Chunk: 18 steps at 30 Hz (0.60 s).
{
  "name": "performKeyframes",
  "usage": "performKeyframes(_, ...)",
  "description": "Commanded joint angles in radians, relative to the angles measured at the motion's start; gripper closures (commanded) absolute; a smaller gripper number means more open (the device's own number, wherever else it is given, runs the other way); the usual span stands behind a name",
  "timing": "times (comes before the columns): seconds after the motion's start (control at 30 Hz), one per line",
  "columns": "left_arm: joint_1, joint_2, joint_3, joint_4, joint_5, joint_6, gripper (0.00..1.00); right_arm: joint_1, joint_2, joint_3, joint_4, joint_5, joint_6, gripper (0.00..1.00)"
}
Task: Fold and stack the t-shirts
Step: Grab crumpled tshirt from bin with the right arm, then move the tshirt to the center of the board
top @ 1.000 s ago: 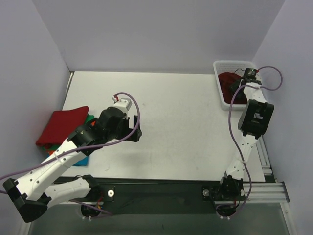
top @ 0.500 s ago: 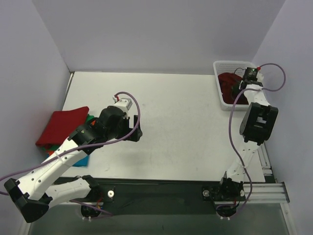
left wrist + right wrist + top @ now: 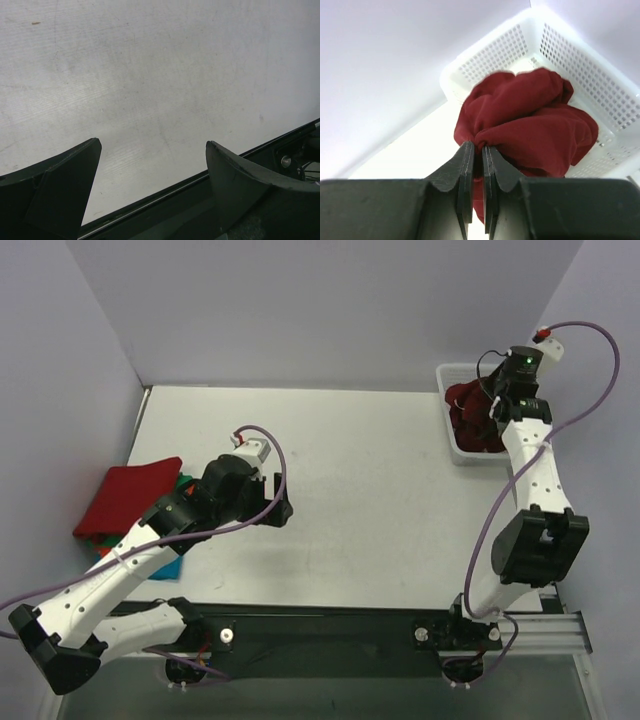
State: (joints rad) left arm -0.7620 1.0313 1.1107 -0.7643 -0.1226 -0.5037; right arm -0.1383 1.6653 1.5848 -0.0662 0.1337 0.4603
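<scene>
White tabletop [image 3: 380, 500] carries a mesh basket [image 3: 580, 55]; over it, just ahead of the right fingers [image 3: 468, 155], bunches the maroon t-shirt [image 3: 530, 115]. These fingers are clamped on one fold. I would lift until the hem is free from the rim. Left fingers [image 3: 278, 503] stand wide apart, holding nothing.
</scene>
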Motion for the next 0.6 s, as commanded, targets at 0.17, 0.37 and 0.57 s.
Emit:
performKeyframes(0.17,0.010,0.001,-0.028,0.089,0.031,-0.015,0.03,0.132,-0.267,0.081,-0.026,0.052,-0.109,1.00)
performKeyframes(0.37,0.013,-0.027,-0.068,0.115,0.049,-0.042,0.03,0.328,-0.384,0.182,-0.052,0.049,-0.175,1.00)
performKeyframes(0.57,0.018,-0.060,-0.092,0.123,0.054,-0.064,0.02,0.552,-0.473,0.228,-0.047,0.037,-0.224,1.00)
